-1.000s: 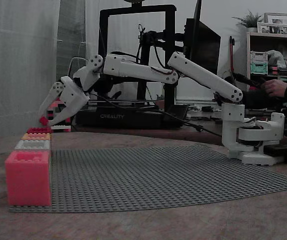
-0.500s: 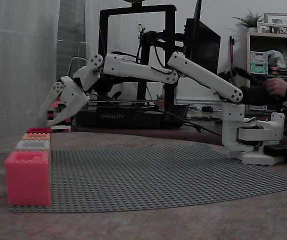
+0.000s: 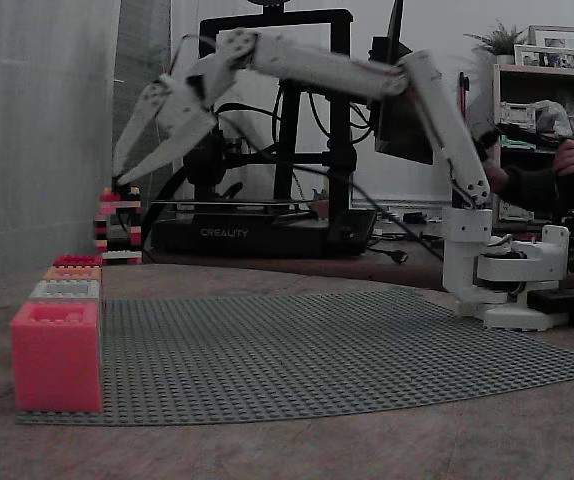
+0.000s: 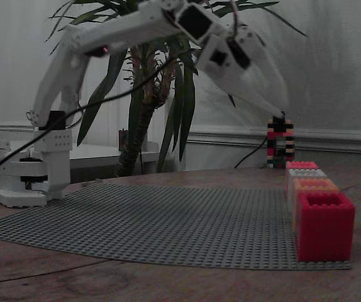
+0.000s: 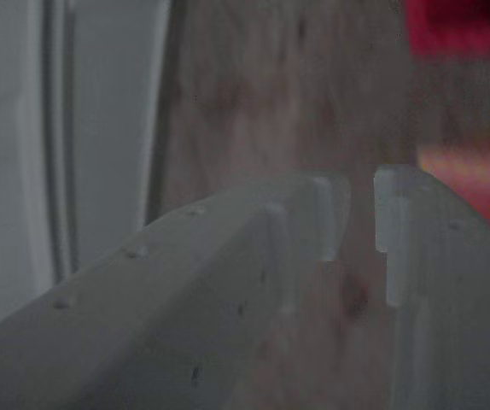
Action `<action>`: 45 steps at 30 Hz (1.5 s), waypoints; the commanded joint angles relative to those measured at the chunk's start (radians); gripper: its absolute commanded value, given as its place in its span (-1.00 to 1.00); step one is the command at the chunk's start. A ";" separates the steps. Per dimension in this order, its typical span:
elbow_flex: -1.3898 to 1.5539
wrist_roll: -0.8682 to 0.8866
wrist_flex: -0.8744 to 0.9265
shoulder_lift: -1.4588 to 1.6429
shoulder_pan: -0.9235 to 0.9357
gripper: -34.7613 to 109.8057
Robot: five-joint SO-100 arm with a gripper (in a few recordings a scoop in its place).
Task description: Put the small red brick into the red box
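– Brick whereabouts?
– I can't see the brick anywhere on the mat. My guess is it lies inside the red box (image 3: 77,261), whose bottom is hidden from these angles.
– And your gripper?
– My gripper (image 3: 117,178) hangs high, at about 1 o'clock from that box in a fixed view. In the wrist view its jaws stand a narrow slit apart with nothing between them.
– So which step?
– Release looks done, I judge. Next calls only for swinging clear toward 3 o'clock, without clipping the striped tower (image 3: 117,225)
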 commanded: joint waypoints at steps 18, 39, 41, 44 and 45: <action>1.559 0.201 0.164 1.470 -0.178 -0.51; 1.729 0.242 0.368 1.891 -0.172 -0.52; 1.729 0.242 0.368 1.891 -0.172 -0.52; 1.729 0.238 0.368 1.891 -0.173 -0.52; 1.729 0.238 0.368 1.891 -0.175 -0.52</action>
